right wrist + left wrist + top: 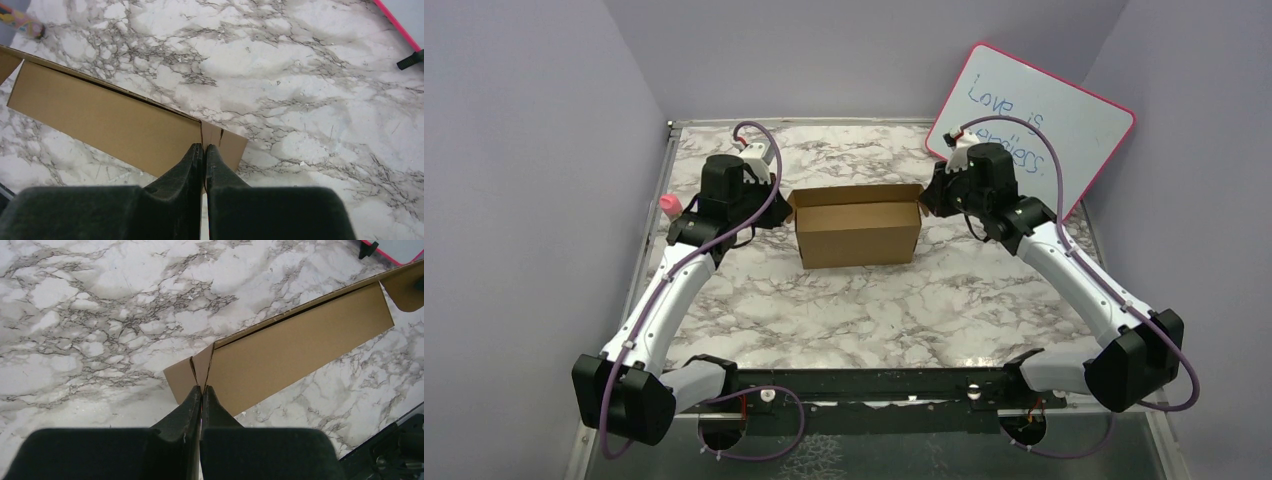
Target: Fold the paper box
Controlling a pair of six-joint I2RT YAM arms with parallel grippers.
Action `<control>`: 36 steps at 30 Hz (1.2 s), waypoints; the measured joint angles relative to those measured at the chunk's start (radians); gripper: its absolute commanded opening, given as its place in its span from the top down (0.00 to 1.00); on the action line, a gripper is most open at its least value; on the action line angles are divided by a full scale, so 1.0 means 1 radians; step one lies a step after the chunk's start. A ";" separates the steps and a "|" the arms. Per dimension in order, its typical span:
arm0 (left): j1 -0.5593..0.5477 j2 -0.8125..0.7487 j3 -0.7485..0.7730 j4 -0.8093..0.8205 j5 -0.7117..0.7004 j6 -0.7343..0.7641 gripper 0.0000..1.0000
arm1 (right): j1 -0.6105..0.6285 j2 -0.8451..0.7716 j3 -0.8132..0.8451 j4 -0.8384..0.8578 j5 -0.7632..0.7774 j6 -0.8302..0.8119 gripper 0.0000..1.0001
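Marble table [864,310], rectangular brown paper box [858,240]

brown paper box [858,235], upright, open-topped

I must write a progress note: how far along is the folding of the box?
Done: the box stands upright with its long walls raised. In hand: the left gripper and the right gripper each pinch cardboard at one end corner. Left: the top is open and small flaps stick out at both ends, so tucking and closing probably remain.
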 measured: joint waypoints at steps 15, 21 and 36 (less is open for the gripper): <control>-0.086 0.012 0.003 0.010 -0.170 -0.103 1.00 | 0.086 0.040 0.071 -0.081 0.216 0.151 0.93; -0.094 0.014 0.003 0.015 -0.190 -0.114 1.00 | 0.098 0.047 0.072 -0.079 0.251 0.192 0.93; -0.098 0.016 0.003 0.016 -0.193 -0.129 1.00 | 0.135 0.031 0.020 -0.009 0.340 0.210 0.92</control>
